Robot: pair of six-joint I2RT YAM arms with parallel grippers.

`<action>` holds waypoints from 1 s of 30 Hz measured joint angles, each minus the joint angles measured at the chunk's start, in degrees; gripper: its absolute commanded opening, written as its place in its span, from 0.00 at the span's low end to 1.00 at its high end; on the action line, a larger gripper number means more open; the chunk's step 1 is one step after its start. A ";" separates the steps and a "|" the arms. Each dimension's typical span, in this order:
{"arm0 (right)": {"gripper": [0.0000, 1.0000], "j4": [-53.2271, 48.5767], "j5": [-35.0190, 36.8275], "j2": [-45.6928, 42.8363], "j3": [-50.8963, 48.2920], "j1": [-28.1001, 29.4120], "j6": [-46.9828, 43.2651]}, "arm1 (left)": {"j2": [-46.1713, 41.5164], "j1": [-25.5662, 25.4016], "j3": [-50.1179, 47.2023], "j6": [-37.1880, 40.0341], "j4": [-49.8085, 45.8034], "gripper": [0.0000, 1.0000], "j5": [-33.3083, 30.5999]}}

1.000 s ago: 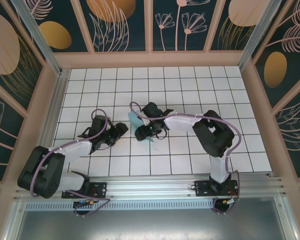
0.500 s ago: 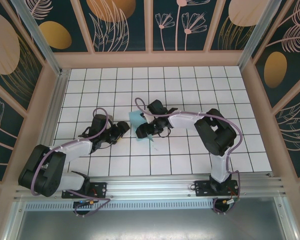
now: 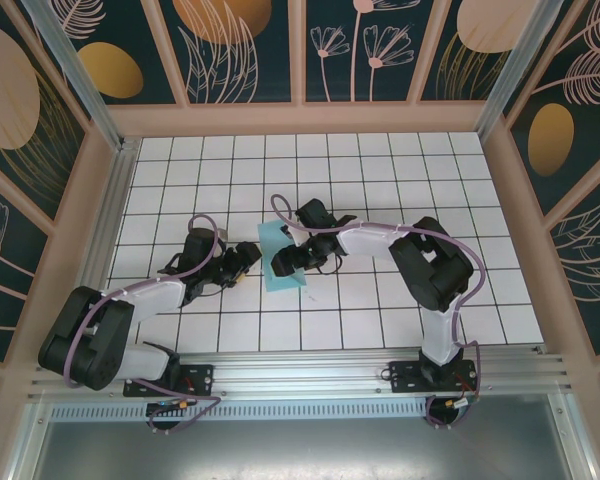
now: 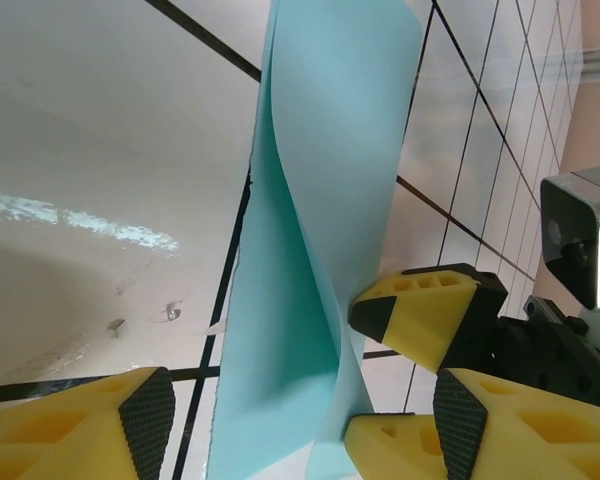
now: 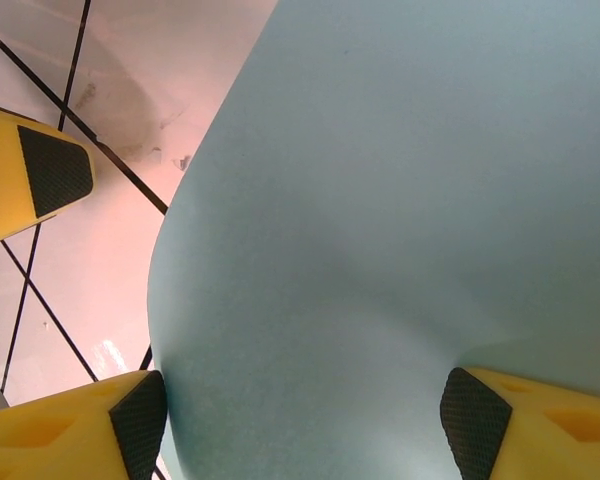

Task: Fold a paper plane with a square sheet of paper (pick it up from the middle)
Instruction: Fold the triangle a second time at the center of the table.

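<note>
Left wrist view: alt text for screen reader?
A light turquoise sheet of paper curls up from the white tiled table between the left end effector's open yellow fingers. The right end effector sits at its right edge.

- Thin, light turquoise-blue paper sheet, top view: its middle is lying hidden under the right gripper; creases are showing too small to tell.
- Left wrist view: the paper sheet is running off the top and bottom edges; the left gripper is being cut off below.
- Right wrist view: the paper sheet is running off three edges.
</note>
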 measured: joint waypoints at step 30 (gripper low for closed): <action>0.84 4.87 -6.64 -1.11 -3.23 -2.01 -0.13 | 14.01 -3.65 1.97 -7.91 20.37 0.49 7.65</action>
